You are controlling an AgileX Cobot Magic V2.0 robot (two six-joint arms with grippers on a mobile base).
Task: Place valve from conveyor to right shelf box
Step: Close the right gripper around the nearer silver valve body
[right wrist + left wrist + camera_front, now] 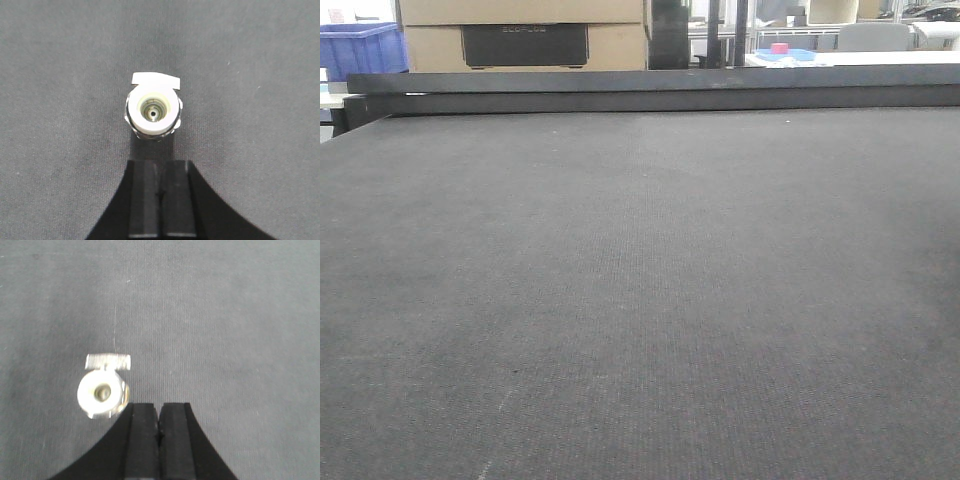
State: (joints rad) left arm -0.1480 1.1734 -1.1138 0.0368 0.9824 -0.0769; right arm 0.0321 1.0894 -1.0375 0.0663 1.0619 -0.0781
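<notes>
The conveyor (pixel 640 300) is a wide dark grey woven belt with a black rail (pixel 650 82) along its far edge. In the left wrist view a small white round valve (pixel 102 392) with a white tab stands on the belt (pixel 225 315). It is just ahead and to the left of my left gripper (pixel 159 407), which is shut and empty. In the right wrist view a white and metal valve (pixel 152 112) sits on the belt straight ahead of my right gripper (pixel 161 165), also shut and empty. No valve or gripper shows in the front view. The right shelf box is out of view.
Beyond the rail stand a cardboard box (pixel 525 35), a blue crate (pixel 360 48) at the far left, and a white table with a pink object (pixel 780 48) at the far right.
</notes>
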